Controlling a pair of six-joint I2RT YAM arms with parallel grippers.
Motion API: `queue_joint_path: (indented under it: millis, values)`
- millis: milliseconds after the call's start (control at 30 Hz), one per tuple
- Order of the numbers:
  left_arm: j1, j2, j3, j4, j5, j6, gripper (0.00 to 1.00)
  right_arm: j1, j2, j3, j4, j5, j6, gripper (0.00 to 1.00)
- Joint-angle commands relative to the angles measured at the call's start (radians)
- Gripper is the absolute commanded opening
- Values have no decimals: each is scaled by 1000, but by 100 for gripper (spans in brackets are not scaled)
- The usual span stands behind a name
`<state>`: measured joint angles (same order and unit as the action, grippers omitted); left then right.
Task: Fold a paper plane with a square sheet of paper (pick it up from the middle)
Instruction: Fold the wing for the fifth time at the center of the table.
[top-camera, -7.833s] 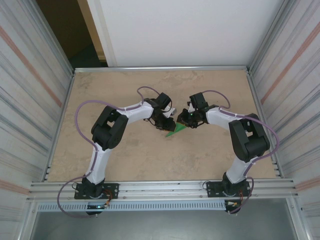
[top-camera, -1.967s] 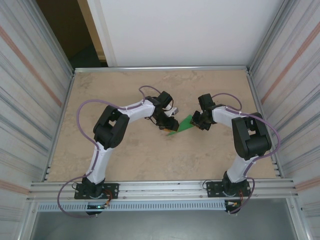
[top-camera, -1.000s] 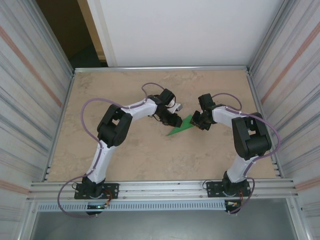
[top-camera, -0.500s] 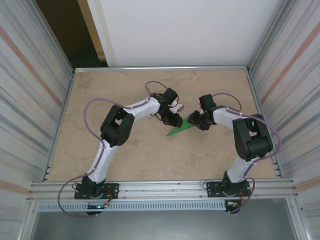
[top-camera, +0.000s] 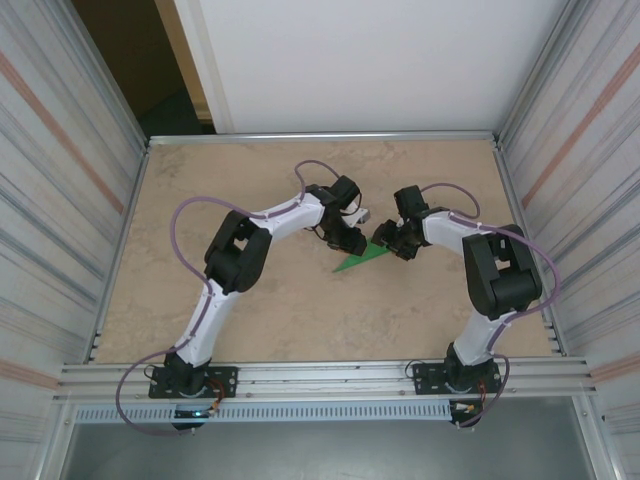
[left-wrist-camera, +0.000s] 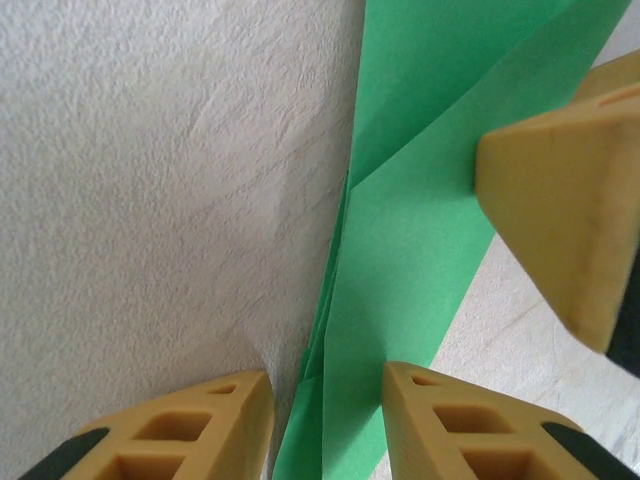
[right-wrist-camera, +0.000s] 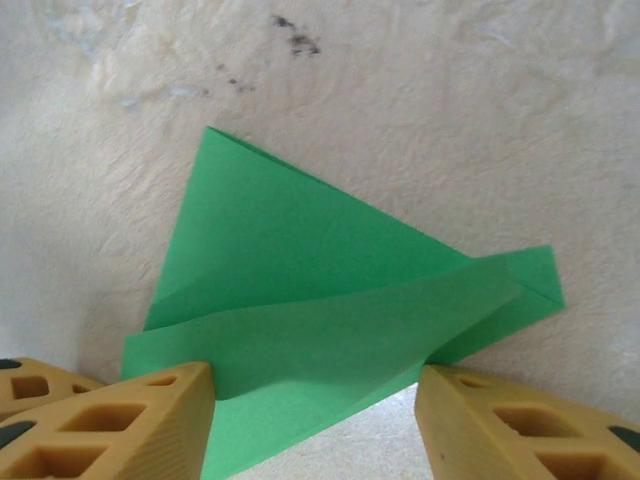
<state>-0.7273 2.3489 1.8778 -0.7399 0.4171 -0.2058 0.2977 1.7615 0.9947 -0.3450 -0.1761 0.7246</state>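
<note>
I think the folding is already in a late step. The green paper (top-camera: 358, 260) is no longer a square but a long pointed wedge, and both arms bend over it to work on the wing folds. It lies on the table (top-camera: 250, 320), about in the middle, with its point toward the near left and its wide end between the two end effectors. The left end effector (left-wrist-camera: 325, 405) is low over the paper with its fingers a little apart. The layered folded edge runs into the gap between them, and I do not see them pinching it. The right end effector (right-wrist-camera: 315, 400) has its fingers spread wide, one on each side of the wide end, and it holds nothing. For the next move, I believe one end effector must keep the body down while the other takes a loose flap and brings it over along the ridge. The sheet is thin, so it may slide or wrinkle. The paper is bright green and plain, with sharp creases and several layers one over another. The front flap seems to stand a little up from the layer below.
</note>
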Motion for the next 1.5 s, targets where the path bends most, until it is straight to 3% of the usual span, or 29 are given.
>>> queue_joint_path:
  millis: [0, 233, 633, 767, 867, 1000, 1167, 1467]
  values:
    - [-24, 131, -48, -65, -95, 24, 38, 9, 108, -33, -23, 68, 15, 50]
    - [-24, 142, -52, -65, -89, 23, 39, 7, 133, -28, -37, 75, 15, 36]
    - [-23, 153, -58, -65, -94, 22, 40, 6, 151, -25, -37, 72, 7, 25]
    - [-20, 160, -60, -65, -93, 22, 40, 5, 142, -27, -35, 62, 6, 25]
    - [-19, 169, -59, -62, -94, 23, 40, 0, 97, -38, -15, 30, 1, 31]
    - [-18, 180, -55, -64, -92, 27, 40, -9, -30, -53, 7, -5, -9, 40]
    - [-20, 187, -54, -63, -88, 31, 40, -11, -181, -107, 61, -52, -10, 40]
    - [-20, 196, -54, -69, -93, 36, 41, -4, -142, -126, 221, -211, 63, 16]
